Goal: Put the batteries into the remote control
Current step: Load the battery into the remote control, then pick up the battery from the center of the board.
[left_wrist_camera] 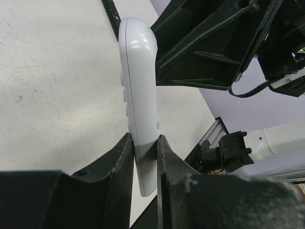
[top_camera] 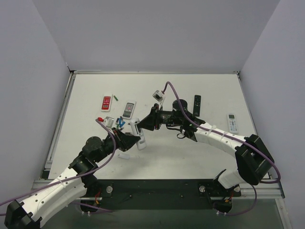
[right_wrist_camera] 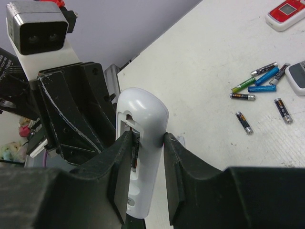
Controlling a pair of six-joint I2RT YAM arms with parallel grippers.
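While reaching in over the table [top_camera: 181,157], slightly toward 9 o'clock of its middle, grips the remote [top_camera: 141,144] from two sides at once. Clamps the left gripper [top_camera: 137,139] on it from 8 o'clock, with fingers [left_wrist_camera: 121,160] pressed against the front and back faces. Clamps the right gripper [top_camera: 141,126] on it from 2 o'clock, with fingers [right_wrist_camera: 174,157] hugging the same two faces. Holds it apparently clear of the table, edge-on in the left wrist view, with the rounded tip toward 12 o'clock. Turns the open recess [right_wrist_camera: 129,125] toward the right wrist camera. Shows one dark battery [right_wrist_camera: 135,149] lying inside, partly hidden behind the 9 o'clock finger; cannot tell whether fully seated.

Leaves several batteries [right_wrist_camera: 259,78] loose on the table, at 2 to 3 o'clock in the right wrist view. Bunches green, blue and dark ones together there, with three dark ones apart toward 6 o'clock. Places that cluster, in the top view, at 10 o'clock of the remote.

Leaves a red remote [top_camera: 106,102] and a grey remote [top_camera: 128,109] at 11 to 12 o'clock of the cluster. Sets a black remote [top_camera: 197,105] at 2 o'clock of the right gripper and a display remote [top_camera: 232,122] well out at 3 o'clock. Has a small white piece [top_camera: 124,155] flat on the table at 7 o'clock of the held remote.
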